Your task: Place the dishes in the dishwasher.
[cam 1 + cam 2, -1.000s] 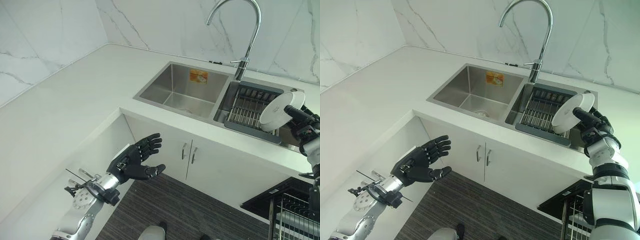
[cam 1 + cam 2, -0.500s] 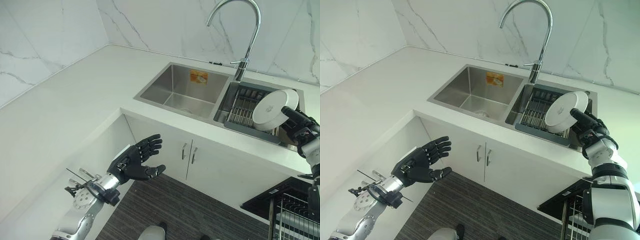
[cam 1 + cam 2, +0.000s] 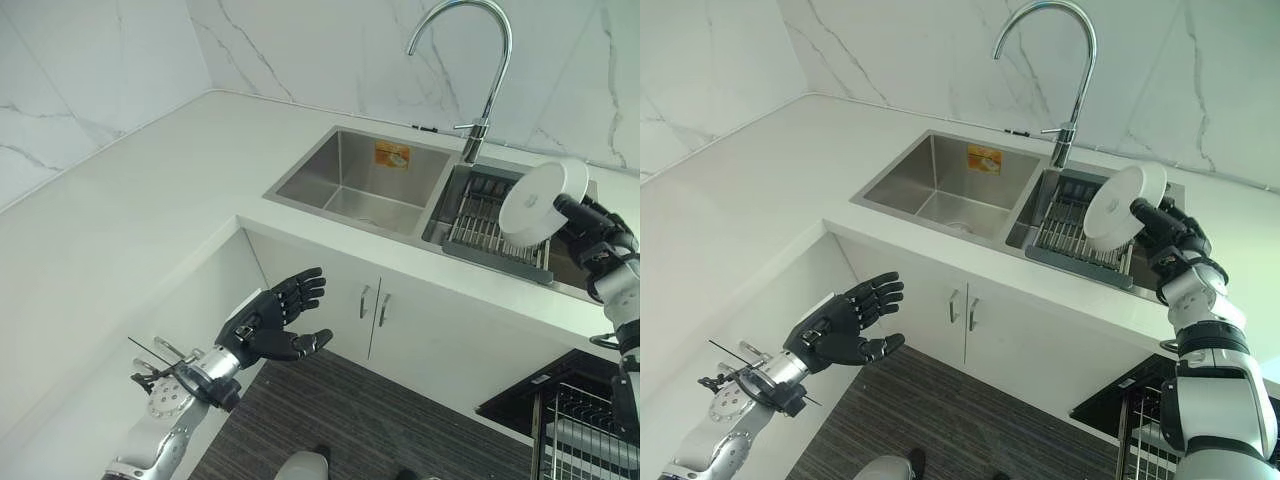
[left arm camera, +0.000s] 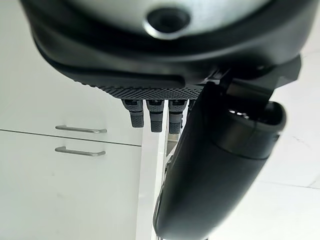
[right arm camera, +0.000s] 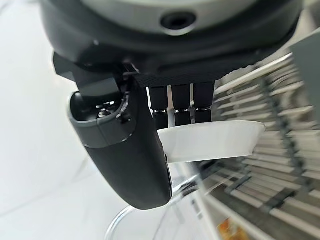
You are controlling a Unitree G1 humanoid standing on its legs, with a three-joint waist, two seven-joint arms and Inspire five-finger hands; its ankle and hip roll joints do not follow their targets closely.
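Since a sec ago the plate has come up off the drying rack and swung round in the right hand, rim lifted higher and nearer the tap; whole pic also drifted a bit, so the camera moved too; left hand hasn't budged. Left eye view: plate's held up in the air over the rack's right end, tilted so its underside faces us, prob. to clear the rack bars before carrying it off; dishwasher basket sits low at the right, well apart from the plate, so the trip down isn't begun yet, I'd say. Right eye view: same story; right hand pinches the plate's edge, thumb one side & fingers the other; left hand hangs idle in front of the cabinet doors, fingers spread, nothing in it, likely kept out of the way. Left wrist view: fingers straight, empty, cabinet handles past them. Right wrist view: thumb and fingers clamp the plate rim, rack wires beyond. The plate itself: white, round, plain, shallow w/ a raised foot ring on the base; looks clean and dry; smooth glaze so prob. slippery in an edge pinch.
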